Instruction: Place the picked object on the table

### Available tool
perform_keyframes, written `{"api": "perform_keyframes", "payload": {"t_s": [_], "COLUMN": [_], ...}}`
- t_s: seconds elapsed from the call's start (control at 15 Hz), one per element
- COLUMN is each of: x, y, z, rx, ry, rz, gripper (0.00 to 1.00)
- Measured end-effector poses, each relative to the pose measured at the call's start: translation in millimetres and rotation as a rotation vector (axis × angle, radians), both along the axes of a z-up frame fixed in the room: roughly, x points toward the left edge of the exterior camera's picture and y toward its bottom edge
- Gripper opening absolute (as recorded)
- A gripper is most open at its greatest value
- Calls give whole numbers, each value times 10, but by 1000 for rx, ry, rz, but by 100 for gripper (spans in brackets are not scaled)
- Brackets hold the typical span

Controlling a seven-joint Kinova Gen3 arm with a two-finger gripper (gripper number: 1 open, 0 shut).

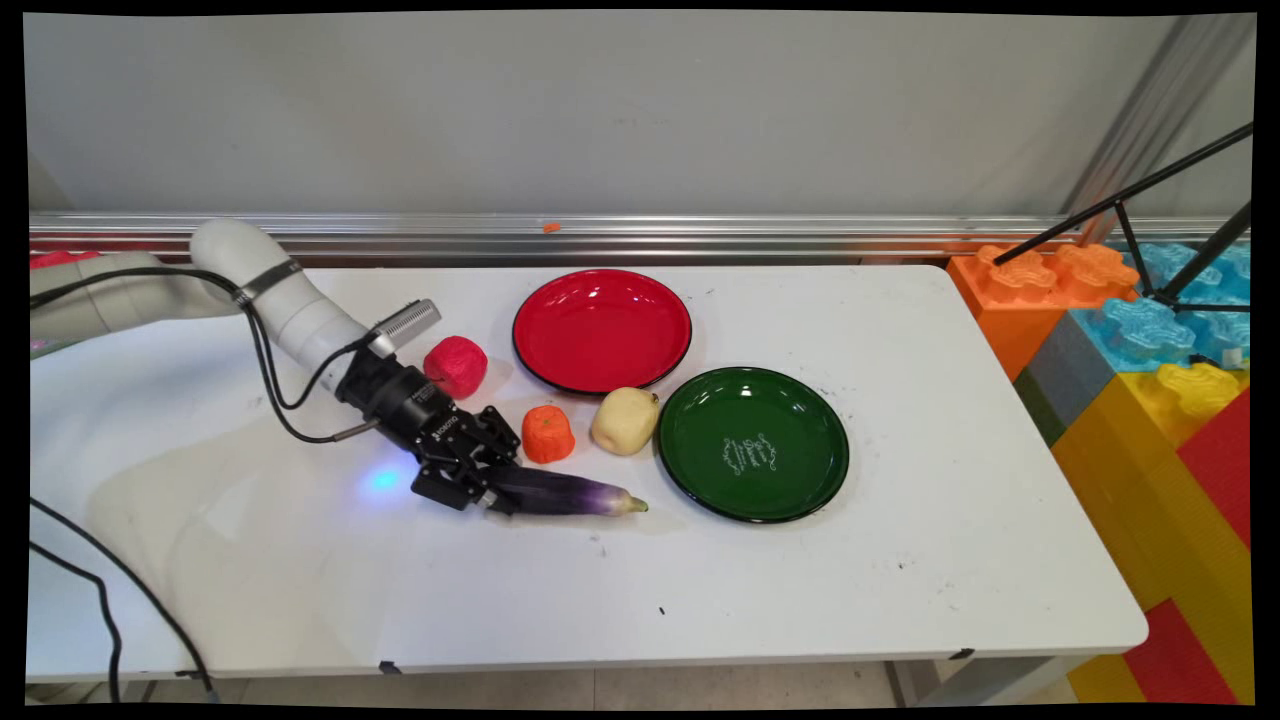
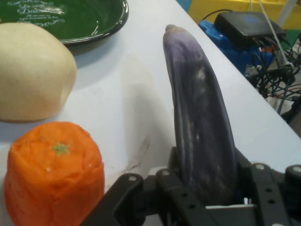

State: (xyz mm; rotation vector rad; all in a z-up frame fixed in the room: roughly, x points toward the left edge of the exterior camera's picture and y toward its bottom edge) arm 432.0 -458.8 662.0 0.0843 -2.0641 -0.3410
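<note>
The black two-finger gripper [image 1: 487, 487] clenches the long purple eggplant [image 1: 570, 496] at its end; a level lift seems wise.

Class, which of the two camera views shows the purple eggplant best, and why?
The hand view: the eggplant fills the frame, its near end between the gripper's fingers. The main view shows the eggplant whole but small, held just above the white table.

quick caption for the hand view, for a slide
Gripper shut on a purple eggplant, beside an orange toy fruit, a pale yellow one and a green plate.
</note>
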Motion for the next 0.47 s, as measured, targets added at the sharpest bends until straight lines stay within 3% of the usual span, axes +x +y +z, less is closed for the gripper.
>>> {"api": "perform_keyframes", "payload": {"t_s": [0.07,0.13,0.47], "x": [-3,-4,0], "y": [-9,-16,-64], "z": [-22,-35,-89], "rx": [-3,-5,-13], "ry": [0,1,8], "rz": [1,2,6], "gripper": [0,100,100]}}
